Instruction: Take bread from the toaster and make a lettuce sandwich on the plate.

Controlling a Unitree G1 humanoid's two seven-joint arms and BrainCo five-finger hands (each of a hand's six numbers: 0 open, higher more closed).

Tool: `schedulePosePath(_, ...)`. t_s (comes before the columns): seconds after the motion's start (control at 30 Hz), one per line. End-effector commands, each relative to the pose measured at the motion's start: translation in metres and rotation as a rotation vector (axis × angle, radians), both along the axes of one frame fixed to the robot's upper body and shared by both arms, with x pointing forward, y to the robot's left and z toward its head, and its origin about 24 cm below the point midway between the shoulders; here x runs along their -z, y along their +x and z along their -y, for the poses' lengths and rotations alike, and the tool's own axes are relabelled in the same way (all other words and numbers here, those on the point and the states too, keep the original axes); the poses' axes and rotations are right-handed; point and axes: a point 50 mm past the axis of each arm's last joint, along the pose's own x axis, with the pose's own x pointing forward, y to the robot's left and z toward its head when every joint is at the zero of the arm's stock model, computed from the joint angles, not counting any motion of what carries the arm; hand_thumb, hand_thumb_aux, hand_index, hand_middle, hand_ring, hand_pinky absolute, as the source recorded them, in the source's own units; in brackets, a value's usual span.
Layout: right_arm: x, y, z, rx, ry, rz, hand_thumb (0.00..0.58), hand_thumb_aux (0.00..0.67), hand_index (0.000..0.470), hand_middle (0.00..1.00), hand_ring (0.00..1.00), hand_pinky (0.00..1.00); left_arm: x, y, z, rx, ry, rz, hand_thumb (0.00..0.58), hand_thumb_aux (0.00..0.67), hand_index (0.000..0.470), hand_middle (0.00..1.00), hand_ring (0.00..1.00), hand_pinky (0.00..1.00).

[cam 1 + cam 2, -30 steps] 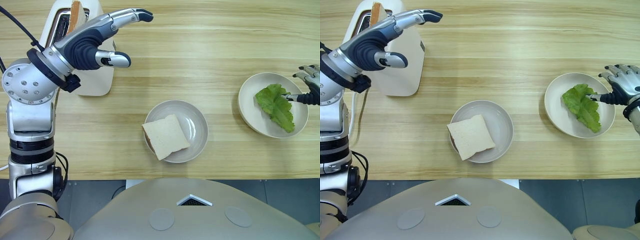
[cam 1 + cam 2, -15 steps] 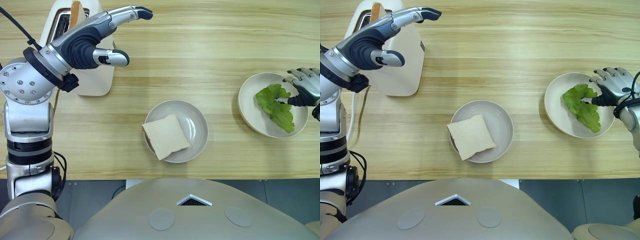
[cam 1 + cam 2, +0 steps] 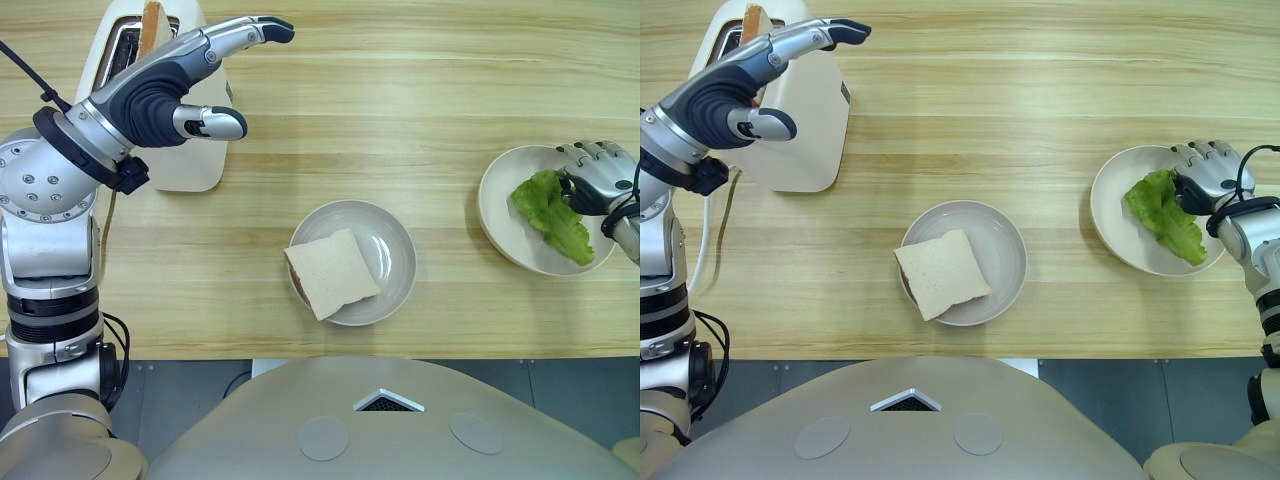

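Right hand [image 3: 1205,172] at lettuce's edge

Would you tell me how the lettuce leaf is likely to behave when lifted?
The lettuce leaf looks thin and ruffled, so it will probably droop and weigh little. With the right hand curled on only its edge, it might tear or slip.

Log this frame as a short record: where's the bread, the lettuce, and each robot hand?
toaster: far left, toast standing in its slot
plate: centre, one bread slice lying on it
lettuce: in the bowl at right
left robot hand: open, raised over the toaster, holding nothing
right robot hand: curled on the lettuce's edge, in the bowl
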Motion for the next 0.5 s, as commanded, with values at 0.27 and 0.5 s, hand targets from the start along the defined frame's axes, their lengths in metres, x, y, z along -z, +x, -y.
schedulePosePath(0.27,-0.019,0.008,0.004,-0.006,0.144,0.062,0.580,0.670,0.470,0.00,0.00,0.00,0.005,0.005,-0.004,-0.022,0.000,-0.028,0.000,0.000,0.000,0.00,0.00,0.00)
schedulePosePath(0.5,-0.039,0.012,0.007,-0.014,0.153,0.111,0.578,0.636,0.446,0.00,0.00,0.00,0.006,0.006,-0.003,-0.024,-0.003,-0.029,0.000,0.000,0.000,0.00,0.00,0.00)
